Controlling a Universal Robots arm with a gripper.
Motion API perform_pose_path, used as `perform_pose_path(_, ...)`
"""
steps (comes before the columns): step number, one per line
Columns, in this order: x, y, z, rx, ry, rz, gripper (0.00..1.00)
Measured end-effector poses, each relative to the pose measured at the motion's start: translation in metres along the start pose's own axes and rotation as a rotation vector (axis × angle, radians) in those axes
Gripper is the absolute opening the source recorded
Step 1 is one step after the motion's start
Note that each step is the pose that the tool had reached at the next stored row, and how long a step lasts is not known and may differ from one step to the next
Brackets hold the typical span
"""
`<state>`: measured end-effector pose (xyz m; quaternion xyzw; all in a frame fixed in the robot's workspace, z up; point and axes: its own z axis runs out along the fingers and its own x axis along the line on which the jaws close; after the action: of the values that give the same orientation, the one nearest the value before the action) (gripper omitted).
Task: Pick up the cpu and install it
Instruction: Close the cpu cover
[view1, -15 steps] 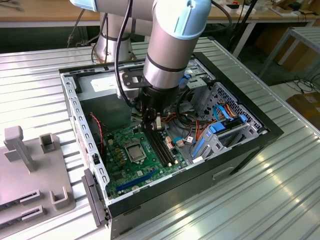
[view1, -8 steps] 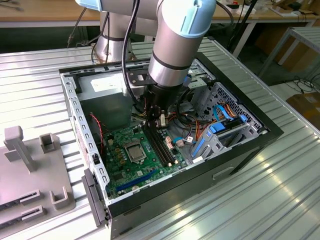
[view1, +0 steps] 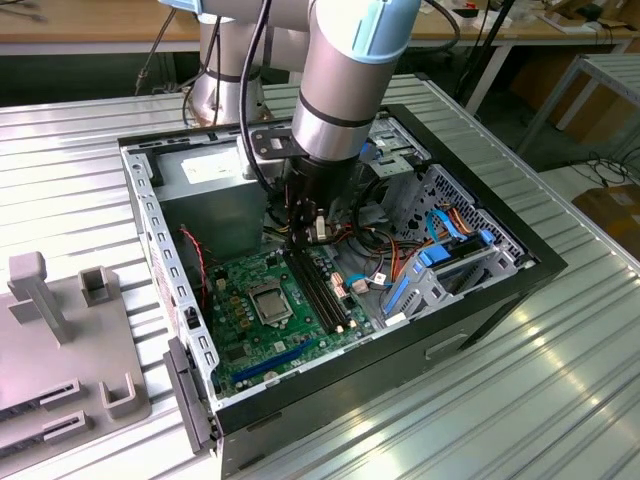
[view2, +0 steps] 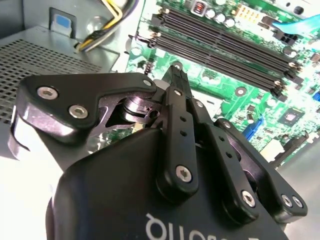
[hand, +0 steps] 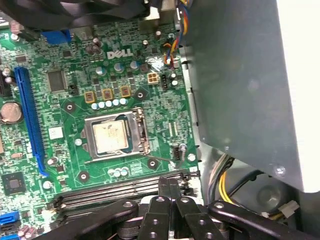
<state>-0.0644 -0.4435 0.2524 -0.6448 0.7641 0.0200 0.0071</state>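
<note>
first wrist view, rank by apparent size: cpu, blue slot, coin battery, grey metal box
1. grey metal box
2. blue slot and cpu, about level: slot longer, cpu wider
3. coin battery

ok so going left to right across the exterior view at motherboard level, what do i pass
grey fixture plate → case's metal side wall → cpu in its socket → black memory slots → blue drive bracket → case's black far wall
</note>
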Motion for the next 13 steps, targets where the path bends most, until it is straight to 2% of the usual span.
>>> perform_pose_path(6, -0.0136, 0.0019, 0.0005, 0.0, 0.0, 0.0, 0.11)
perform_pose_path(13, -0.0163, 0.0035, 0.0014, -0.0001, 0.0001, -0.002, 0.11)
